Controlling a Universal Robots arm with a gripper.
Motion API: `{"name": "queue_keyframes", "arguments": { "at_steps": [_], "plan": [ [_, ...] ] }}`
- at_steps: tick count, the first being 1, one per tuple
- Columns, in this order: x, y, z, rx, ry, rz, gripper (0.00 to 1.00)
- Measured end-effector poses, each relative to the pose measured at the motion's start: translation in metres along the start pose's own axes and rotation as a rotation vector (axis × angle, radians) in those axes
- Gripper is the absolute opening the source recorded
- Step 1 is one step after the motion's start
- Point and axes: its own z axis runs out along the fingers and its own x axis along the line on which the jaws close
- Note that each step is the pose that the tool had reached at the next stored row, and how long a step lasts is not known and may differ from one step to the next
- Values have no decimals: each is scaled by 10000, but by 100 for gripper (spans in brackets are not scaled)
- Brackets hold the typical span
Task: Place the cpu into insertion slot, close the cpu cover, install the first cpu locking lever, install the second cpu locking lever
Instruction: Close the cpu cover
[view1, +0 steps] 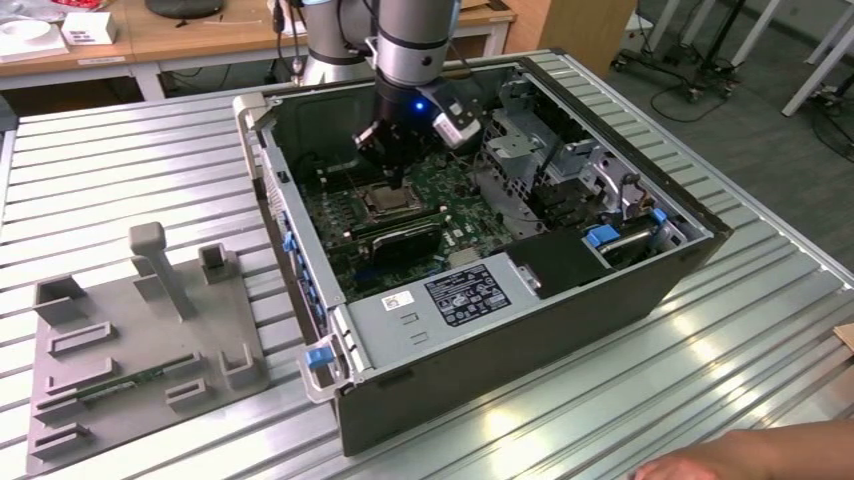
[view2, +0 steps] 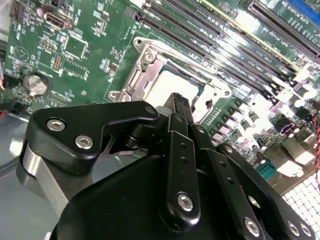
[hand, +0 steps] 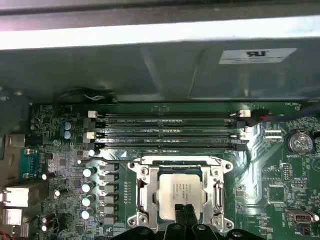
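At the exterior view's left a grey jig (view1: 127, 345) lies on the slatted worktop (view1: 147, 150). Centre frame stands the open case (view1: 534, 345), and the tool (view1: 388, 172) hangs low over its green board (view1: 454, 205). At lower right a hand (view1: 754, 462) rests at the frame's edge (well apart from the work).

In the first wrist view the cpu (hand: 177, 186) sits in the slot (hand: 136, 219). The cover (hand: 181, 164) appears to lie flat around it, its cut-out framing the metal top. The tool's fingers (hand: 180, 214) are drawn together, narrow, gripping nothing, with their tips at one edge of the cpu. Whether they touch it I cannot tell. I judge placing done and the cover step at or near its end. Whether either lever is latched I cannot make out. Any further move here would call for a straight, gentle push with no sideways drag.

The cpu lies flat, metal top upward. Being near square, it has no real long axis. Its sides run parallel to the slot's rim and to the memory slots (hand: 170, 132) beside it.
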Motion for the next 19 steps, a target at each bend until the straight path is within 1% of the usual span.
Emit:
{"name": "queue_keyframes", "arguments": {
  "at_steps": [5, 7, 11, 13, 14, 15, 19],
  "plan": [
    [94, -2, 23, -216, 4, -66, 10],
    [127, -3, 36, -312, 5, -105, 10],
    [180, -6, 70, -495, 0, -183, 10],
    [197, -11, 85, -594, 1, -228, 10],
    [199, -16, 89, -630, 1, -254, 10],
    [199, -26, 91, -647, 0, -272, 10],
    [200, -77, 99, -666, -4, -331, 10]
  ]
}}
